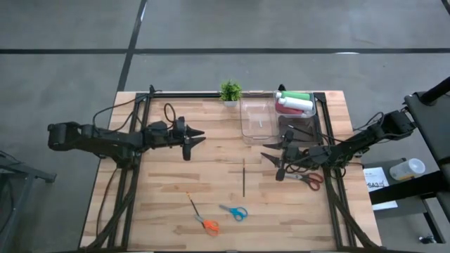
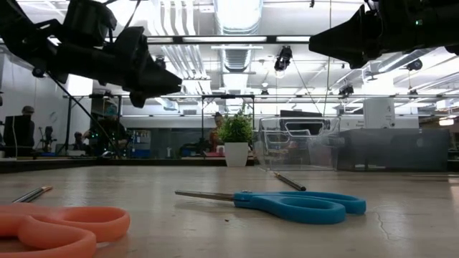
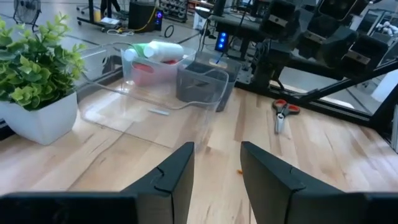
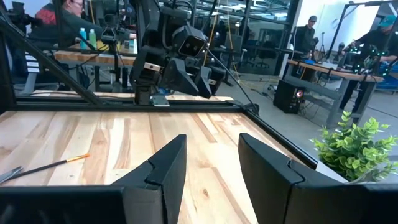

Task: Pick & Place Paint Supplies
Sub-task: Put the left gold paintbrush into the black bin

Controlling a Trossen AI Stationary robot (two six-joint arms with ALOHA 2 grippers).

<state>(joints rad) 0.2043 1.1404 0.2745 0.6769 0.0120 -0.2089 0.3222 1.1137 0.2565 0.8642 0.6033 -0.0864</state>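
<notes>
Green, red and white squeeze bottles (image 1: 294, 102) lie in a clear bin (image 1: 313, 111) at the table's far right; the left wrist view shows the same bottles (image 3: 155, 51). A thin dark brush (image 1: 244, 177) lies flat at mid-table, and an orange-tipped brush (image 1: 190, 202) lies nearer the front. My left gripper (image 1: 203, 135) hovers open over the table's left half, pointing right, with nothing between its fingers (image 3: 180, 171). My right gripper (image 1: 265, 150) hovers open in front of the bins, pointing left, also holding nothing (image 4: 211, 140).
A clear bin (image 1: 256, 118) and a dark grey bin (image 3: 199, 84) stand beside the bottle bin. A small potted plant (image 1: 230, 91) stands at the far edge. Red scissors (image 1: 309, 179), blue scissors (image 1: 234, 212) and orange scissors (image 1: 208, 225) lie on the table.
</notes>
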